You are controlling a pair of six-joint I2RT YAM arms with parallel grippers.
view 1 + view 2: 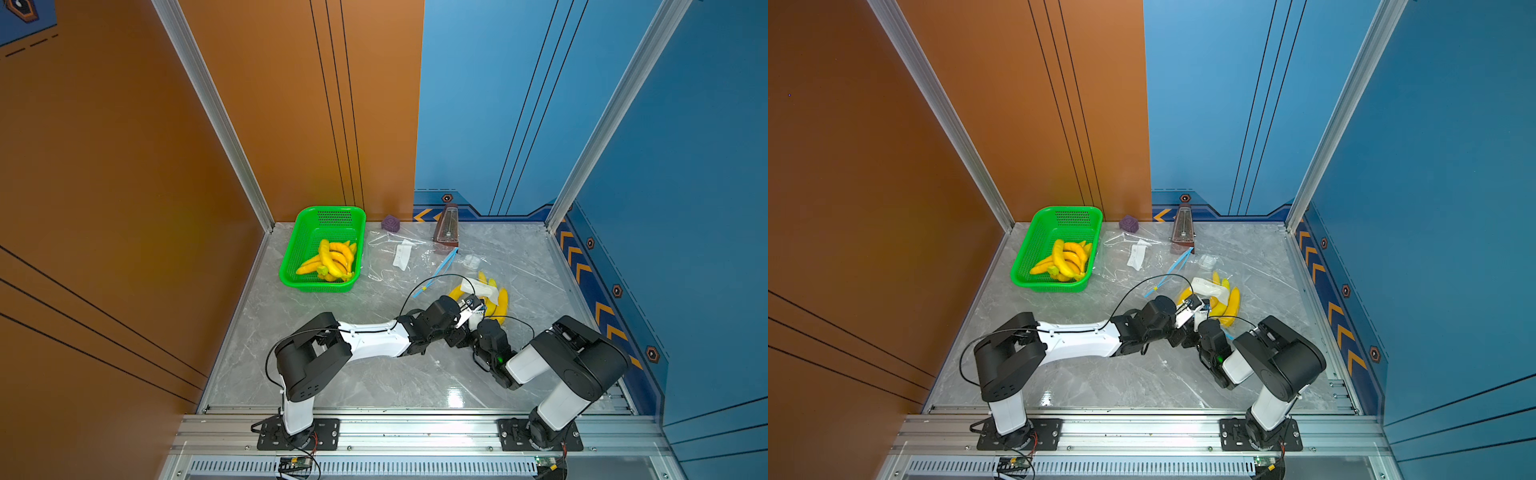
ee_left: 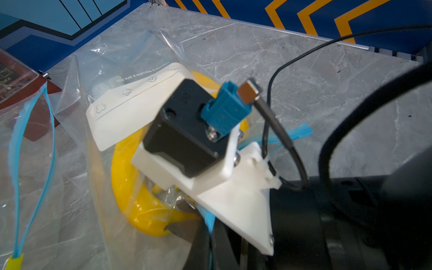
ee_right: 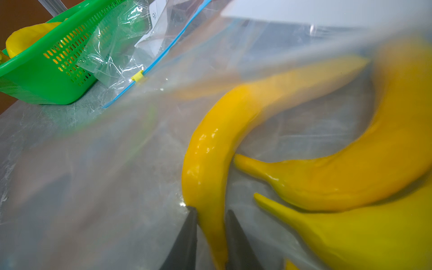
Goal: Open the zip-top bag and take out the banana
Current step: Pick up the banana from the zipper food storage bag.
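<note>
The clear zip-top bag (image 1: 478, 286) lies at the right of the table with four yellow bananas inside. My left gripper (image 2: 209, 230) is shut on the bag's blue zip edge (image 2: 210, 222), next to one banana (image 2: 131, 187). In the right wrist view my right gripper (image 3: 211, 224) is inside the bag. Its two dark fingers (image 3: 189, 233) are on either side of the thin end of a banana (image 3: 210, 152). More bananas (image 3: 350, 175) lie beside it. In both top views the two grippers meet at the bag's near edge (image 1: 478, 311) (image 1: 1200, 309).
A green basket (image 1: 328, 210) holding several bananas stands at the back left. An empty clear bag (image 1: 399, 257) with a blue zip strip (image 1: 436, 270) lies beside it. A purple cube (image 1: 390, 223) and a metronome (image 1: 446, 224) stand by the back wall.
</note>
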